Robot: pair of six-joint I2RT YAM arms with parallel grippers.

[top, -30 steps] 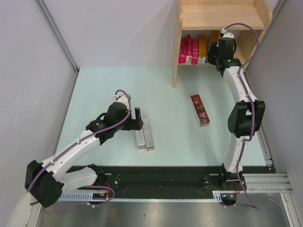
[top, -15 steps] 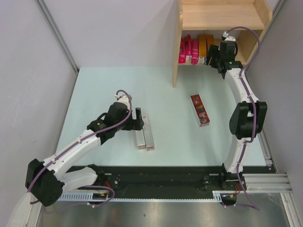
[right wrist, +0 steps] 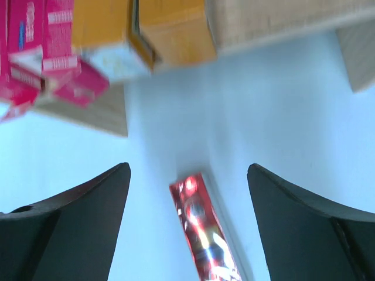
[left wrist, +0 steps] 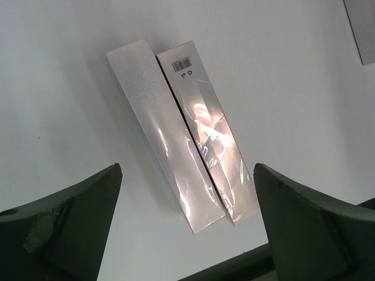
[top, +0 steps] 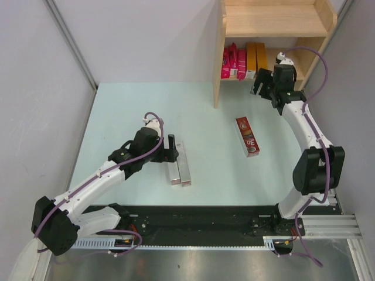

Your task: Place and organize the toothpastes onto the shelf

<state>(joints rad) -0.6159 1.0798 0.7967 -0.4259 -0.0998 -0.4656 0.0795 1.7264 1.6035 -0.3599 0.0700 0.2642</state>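
Grey partition walls [top: 146, 35] are seen closing in a pale table [top: 117, 117], and the wooden shelf [top: 275, 23] is set at its far right corner. The left gripper [left wrist: 187, 170] is held above the middle of the table, jaws spread to their widest with nothing gripped. The right gripper [right wrist: 188, 168] is poised just before the shelf's lower board, jaws parted and nothing held between them. On that board five toothpastes are stood in a row: three pink cartons [top: 233, 63], an orange carton [top: 251, 57] and a gold carton [top: 261, 55]. Two silver cartons [left wrist: 187, 152] are laid flat and touching along their long sides, left of centre toward the near edge, directly under the left jaws. A dark red carton [top: 247, 136] is left lying alone, right of centre. The cartons are judged light and stiff but hollow, and their film-glossy faces are likely slippery – each is best taken across its narrow width near mid-length with moderate squeeze. No gap is offered between the silver pair, so they would need to be parted or clamped together.
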